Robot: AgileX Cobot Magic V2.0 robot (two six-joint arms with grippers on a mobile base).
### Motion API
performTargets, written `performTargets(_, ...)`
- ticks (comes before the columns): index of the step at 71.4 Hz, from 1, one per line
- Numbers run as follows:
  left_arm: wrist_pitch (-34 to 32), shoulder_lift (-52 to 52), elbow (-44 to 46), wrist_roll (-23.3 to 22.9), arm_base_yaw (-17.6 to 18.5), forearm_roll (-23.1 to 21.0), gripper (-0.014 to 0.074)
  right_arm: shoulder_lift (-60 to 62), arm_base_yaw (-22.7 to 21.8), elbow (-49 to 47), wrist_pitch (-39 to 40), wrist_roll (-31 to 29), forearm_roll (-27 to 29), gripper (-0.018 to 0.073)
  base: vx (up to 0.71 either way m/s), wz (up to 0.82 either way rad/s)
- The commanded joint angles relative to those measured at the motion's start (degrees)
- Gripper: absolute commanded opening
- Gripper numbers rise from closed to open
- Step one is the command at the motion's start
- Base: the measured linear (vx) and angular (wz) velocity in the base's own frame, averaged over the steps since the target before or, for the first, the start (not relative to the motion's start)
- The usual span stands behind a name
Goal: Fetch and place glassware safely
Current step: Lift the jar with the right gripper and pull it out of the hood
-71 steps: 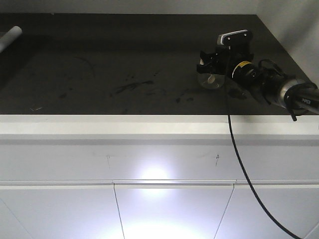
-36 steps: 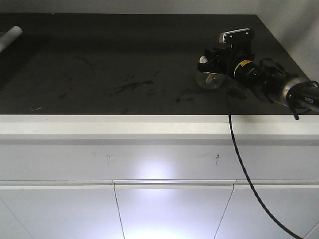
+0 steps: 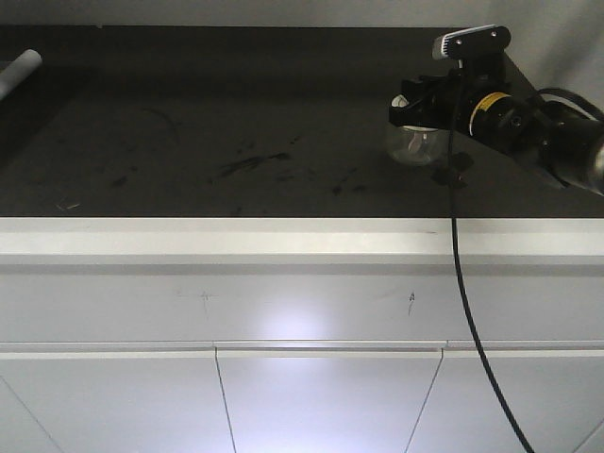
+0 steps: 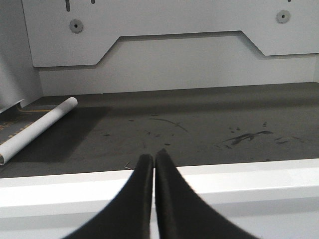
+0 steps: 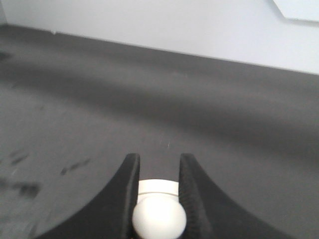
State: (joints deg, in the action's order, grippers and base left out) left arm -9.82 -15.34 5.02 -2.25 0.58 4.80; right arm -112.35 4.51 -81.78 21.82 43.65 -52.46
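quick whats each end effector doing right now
Left end effector: closed, empty.
Right end effector: closed on the lid knob of the glass jar.

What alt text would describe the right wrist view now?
The right gripper grips the round knob of a cream-white lid between its black fingers. Beyond lie a scuffed dark countertop and a white wall.

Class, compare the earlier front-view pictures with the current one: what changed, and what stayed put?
The right gripper, jaws shut on the glass jar by its lid knob, has carried it up and rightward in the front view. The white roll and the countertop scuffs stayed put.
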Motion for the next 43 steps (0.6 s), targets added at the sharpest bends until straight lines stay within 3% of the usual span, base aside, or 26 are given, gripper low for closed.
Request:
performTargets(1, -4.1, -0.5, 1.5, -0.5, 0.3, -0.4, -0.0007, 8.6, -0.1, 3.4, 3.5, -1.1, 1.4, -0.0004, 0.00, 0.00)
performTargets(43, -4.1, -0.5, 1.5, -0.4, 0.3, -0.4, -0.0007, 36.6, -0.1, 37.3, 14.0, -2.7, 2.9, -0.0002, 0.00, 0.00)
